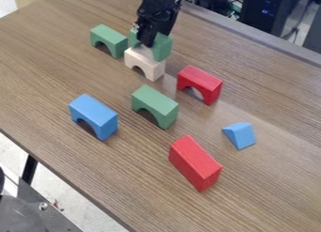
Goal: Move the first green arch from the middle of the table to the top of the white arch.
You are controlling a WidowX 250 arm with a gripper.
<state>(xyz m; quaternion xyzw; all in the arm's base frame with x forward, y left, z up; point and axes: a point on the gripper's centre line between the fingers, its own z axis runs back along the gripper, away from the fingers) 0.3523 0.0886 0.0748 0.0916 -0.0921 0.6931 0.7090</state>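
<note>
In the camera view, the black gripper (148, 38) hangs down from the top edge over the green arch (162, 48) at the top of the white arch (145, 63), hiding the green arch's middle, and I cannot tell whether it is clamped on that arch or loose around it. A second green arch (108, 38) stands just beside this pair, toward the upper left, while a third green arch (155, 104) stands nearer the camera, between a blue arch (94, 114) and a red arch (200, 81).
</note>
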